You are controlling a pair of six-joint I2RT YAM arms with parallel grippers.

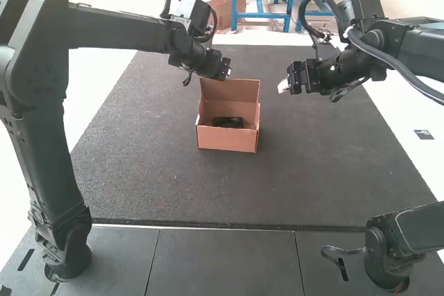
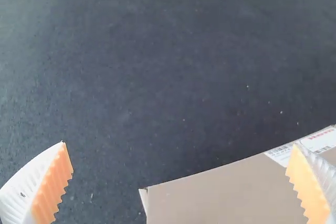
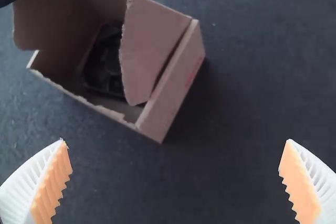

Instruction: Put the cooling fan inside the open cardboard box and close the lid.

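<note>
High view: cooling fan (image 1: 227, 122) lies in the cardboard box (image 1: 227, 138); left tool (image 1: 224, 68), spread, at the upright lid (image 1: 230, 91); right tool (image 1: 287, 78) released; folding it down looks next.

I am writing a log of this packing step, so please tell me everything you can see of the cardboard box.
The cardboard box is small, brown and plain, with some red print on one side wall. It stands upright on the dark mat with its top open. Its rear lid flap stands upright, and a side flap leans inward over the opening. The black cooling fan lies inside. The open left gripper hovers at the rear flap's top edge; contact cannot be judged.
</note>
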